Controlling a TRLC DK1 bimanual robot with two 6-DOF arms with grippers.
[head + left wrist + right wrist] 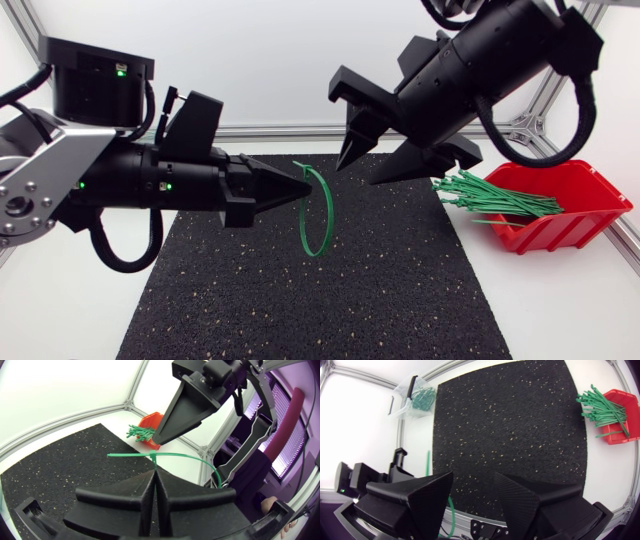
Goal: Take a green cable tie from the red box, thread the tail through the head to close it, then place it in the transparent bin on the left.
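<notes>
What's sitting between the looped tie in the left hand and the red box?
Head view: past the tie, the right hand hangs open above bare black mat.

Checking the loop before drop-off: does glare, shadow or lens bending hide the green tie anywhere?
Head view: even light, no glare, cable tie clear against the mat. Left wrist view: fisheye curves the table edge, tie plain. Right wrist view: only slivers show beside the right gripper.
</notes>
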